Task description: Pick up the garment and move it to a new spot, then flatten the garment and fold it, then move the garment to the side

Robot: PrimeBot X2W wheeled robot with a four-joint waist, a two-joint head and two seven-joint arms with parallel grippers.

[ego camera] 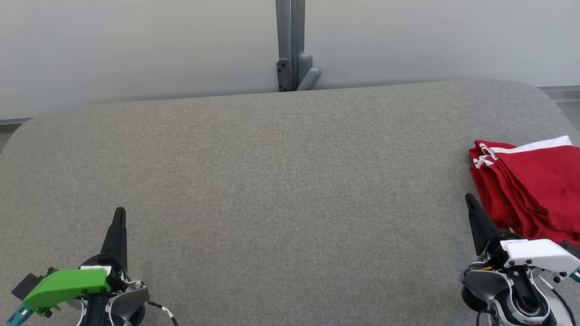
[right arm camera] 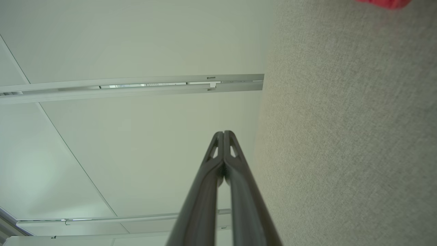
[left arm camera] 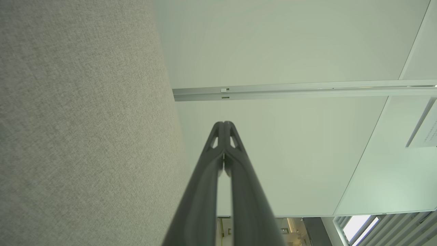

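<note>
Red cloth with white trim, the garment [ego camera: 537,181] lies bunched in layered folds at the far right of the grey fabric-covered table [ego camera: 281,181]. Its right side is cut off by the edge of my head view, and a white band runs along its far edge. No gripper holds it.

Just beside its near left corner stands my right gripper [ego camera: 469,197], dark fingers pressed together into a single point aimed away from me. From the head camera I cannot tell whether the fingers brush the cloth or sit a little apart from it. A white cover [ego camera: 539,253] caps that wrist. In the right wrist view the two fingertips meet with nothing between them, grey table fabric runs down the right side, and a sliver of red shows at the top edge.

Well apart, at the lower left of the head view, my left gripper [ego camera: 120,213] is likewise closed to a narrow point with nothing in it, over bare table fabric. A green cover [ego camera: 68,283] sits on that wrist. The left wrist view shows its fingertips touching, the table fabric at the left and a pale wall with a horizontal rail [left arm camera: 300,89] beyond.

Behind the table's far edge, a grey post [ego camera: 290,45] rises against the pale wall [ego camera: 136,45].
</note>
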